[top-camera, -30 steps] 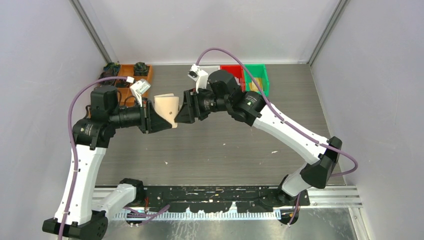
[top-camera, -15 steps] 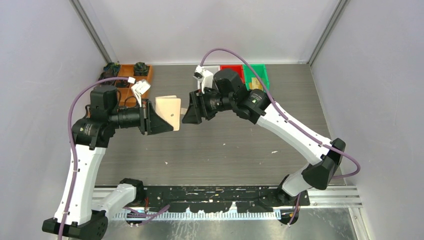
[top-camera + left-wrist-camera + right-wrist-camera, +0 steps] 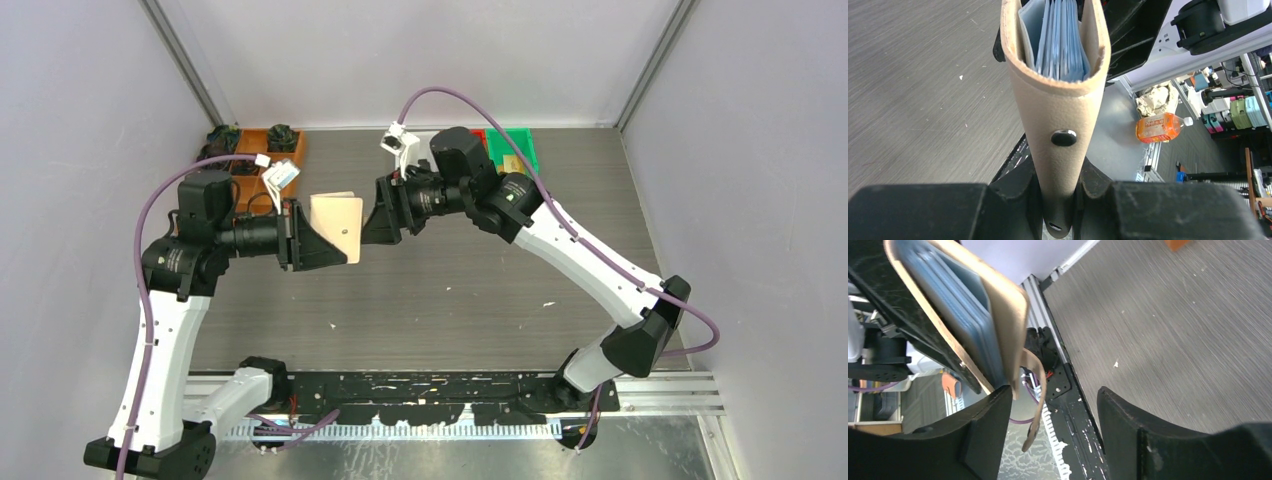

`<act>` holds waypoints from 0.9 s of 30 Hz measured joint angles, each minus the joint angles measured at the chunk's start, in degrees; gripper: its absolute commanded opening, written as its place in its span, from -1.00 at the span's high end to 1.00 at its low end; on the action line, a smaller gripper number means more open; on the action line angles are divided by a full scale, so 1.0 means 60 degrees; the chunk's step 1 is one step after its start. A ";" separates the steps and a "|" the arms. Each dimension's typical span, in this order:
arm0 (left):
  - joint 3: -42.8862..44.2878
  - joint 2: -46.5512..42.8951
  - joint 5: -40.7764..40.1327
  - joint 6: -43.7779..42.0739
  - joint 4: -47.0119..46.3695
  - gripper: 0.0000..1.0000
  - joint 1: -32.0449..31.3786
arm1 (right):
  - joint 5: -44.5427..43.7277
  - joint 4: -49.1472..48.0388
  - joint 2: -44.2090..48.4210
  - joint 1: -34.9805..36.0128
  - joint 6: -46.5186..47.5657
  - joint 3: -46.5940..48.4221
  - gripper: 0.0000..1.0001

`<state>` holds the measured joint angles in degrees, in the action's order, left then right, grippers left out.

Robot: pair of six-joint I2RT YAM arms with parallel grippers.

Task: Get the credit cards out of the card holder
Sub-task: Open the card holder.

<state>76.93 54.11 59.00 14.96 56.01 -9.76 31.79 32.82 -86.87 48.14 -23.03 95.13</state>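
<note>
Clamping one end of the card holder (image 3: 1060, 107), left hand (image 3: 325, 238) holds it clear of the worktop (image 3: 450, 290), blue pockets (image 3: 1060, 40) showing. Right hand (image 3: 374, 222) spread wide, empty, just beside its free edge.

card holder (image 3: 1058, 100): matt tan leather | pockets (image 3: 1060, 40): glossy blue-grey plastic | table (image 3: 450, 290): matt grey wood-grain

Brightly, evenly lit from above; soft shadows on the counter (image 3: 450, 290); sharp on the card holder (image 3: 1058, 100), blurred along lower wrist-view edges.
</note>
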 measured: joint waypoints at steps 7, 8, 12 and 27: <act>0.0000 -0.0018 0.0331 0.0193 0.0000 1.00 0.0004 | 0.0849 -0.0601 -0.0146 -0.0018 -0.0324 0.0069 0.09; 0.0000 -0.0018 0.0342 0.0200 0.0007 1.00 0.0015 | 0.0991 -0.0670 -0.0211 -0.0025 -0.0408 0.0084 0.19; 0.0000 -0.0018 0.0474 0.0197 0.0007 0.34 0.0018 | 0.1504 -0.1421 -0.0342 -0.0033 -0.0984 -0.0168 0.81; -0.1264 -0.0036 -0.1111 0.0004 -0.0153 -0.39 0.0011 | 0.0656 -0.1763 0.0262 0.0572 -0.1657 -0.1100 0.99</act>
<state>69.34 53.89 52.34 14.98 55.09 -9.69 35.73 22.24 -85.30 51.57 -32.97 88.53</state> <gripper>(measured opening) 0.668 0.074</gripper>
